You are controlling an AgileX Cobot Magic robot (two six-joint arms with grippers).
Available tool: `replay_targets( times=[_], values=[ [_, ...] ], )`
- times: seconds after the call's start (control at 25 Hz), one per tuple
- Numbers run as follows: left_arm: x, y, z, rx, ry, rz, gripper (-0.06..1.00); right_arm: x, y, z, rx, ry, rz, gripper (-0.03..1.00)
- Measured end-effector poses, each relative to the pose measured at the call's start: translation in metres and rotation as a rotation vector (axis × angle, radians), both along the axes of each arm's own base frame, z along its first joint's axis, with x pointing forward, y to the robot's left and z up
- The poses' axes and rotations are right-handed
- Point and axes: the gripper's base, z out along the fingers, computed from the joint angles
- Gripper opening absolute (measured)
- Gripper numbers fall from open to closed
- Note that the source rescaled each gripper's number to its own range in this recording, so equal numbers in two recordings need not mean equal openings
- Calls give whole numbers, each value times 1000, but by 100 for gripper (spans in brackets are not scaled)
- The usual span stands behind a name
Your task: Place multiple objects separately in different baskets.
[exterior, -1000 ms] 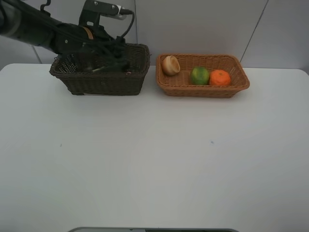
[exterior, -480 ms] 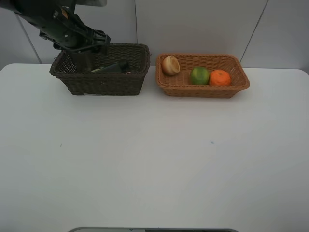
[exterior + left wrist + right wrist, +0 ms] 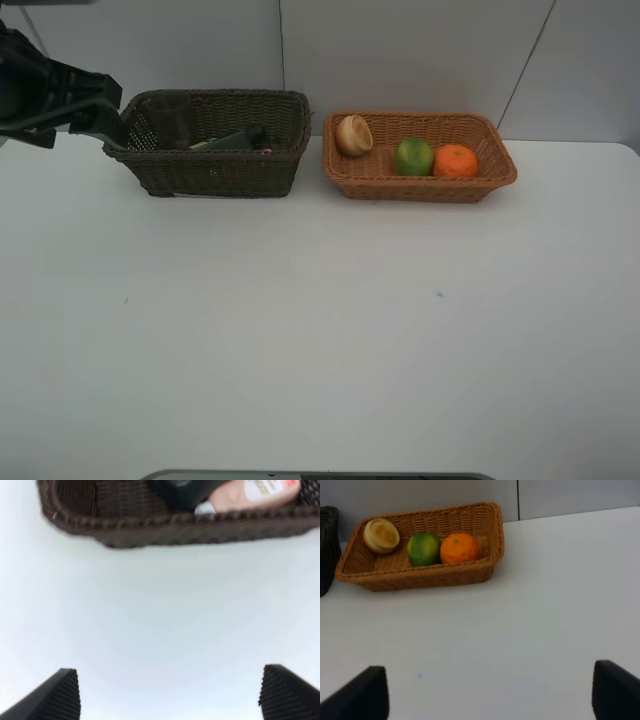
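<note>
The dark brown basket (image 3: 215,160) holds a dark-green bottle (image 3: 232,138). The left wrist view shows that basket's rim (image 3: 175,527) with a pink bottle (image 3: 255,491), its white cap (image 3: 204,508) and the dark-green bottle (image 3: 182,491) inside. In the light tan basket (image 3: 500,175) lie an orange (image 3: 456,160), a green round fruit (image 3: 413,156) and a pale tan peach-like fruit (image 3: 353,134). My left arm (image 3: 45,92) is left of the dark basket. The left gripper (image 3: 177,695) is open and empty over bare table. My right gripper (image 3: 490,695) is open and empty, short of the tan basket (image 3: 420,577).
A white table (image 3: 320,320) stretches in front of both baskets, which stand side by side along its back edge near the grey wall. A corner of the dark basket (image 3: 327,545) shows in the right wrist view.
My left arm has pulled out from over the dark basket and swung away to the left. The dark-green bottle stays in that basket. The tan basket's contents have not moved.
</note>
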Motion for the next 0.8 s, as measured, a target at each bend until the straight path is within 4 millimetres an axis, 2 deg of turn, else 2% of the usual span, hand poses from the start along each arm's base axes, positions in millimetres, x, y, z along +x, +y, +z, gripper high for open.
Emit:
replay_targets(
  times=[0.28,0.56,0.8],
  values=[
    [-80,18,34,-44,-81,8,93,0,0,0,0,0,0,84],
    [-150,36,62,-26,-221,-23,93,0,0,0,0,0,0,84],
    [-205,49,73,-33,-322,-32,93,0,0,0,0,0,0,84]
  ],
)
